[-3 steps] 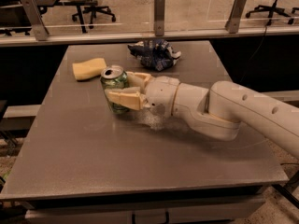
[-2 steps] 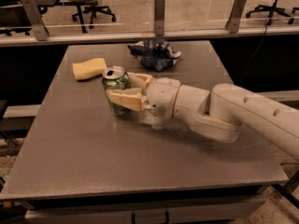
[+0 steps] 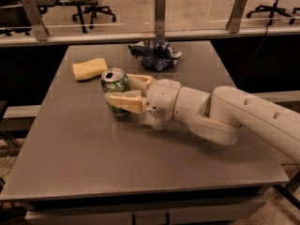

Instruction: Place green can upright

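Observation:
The green can (image 3: 114,80) stands upright on the grey table (image 3: 140,153), left of centre, its silver top with the pull-tab hole facing up. My gripper (image 3: 119,89) reaches in from the right and is open around the can. One tan finger (image 3: 125,101) lies across the can's front and the other finger (image 3: 140,82) sits against its back right side. The can's base rests on the table or just above it; the near finger hides part of its body.
A yellow sponge block (image 3: 89,68) lies behind and to the left of the can. A blue-and-white wrinkly bag (image 3: 156,54) lies at the back centre. A rail with metal posts (image 3: 160,9) runs behind the table; office chairs stand beyond.

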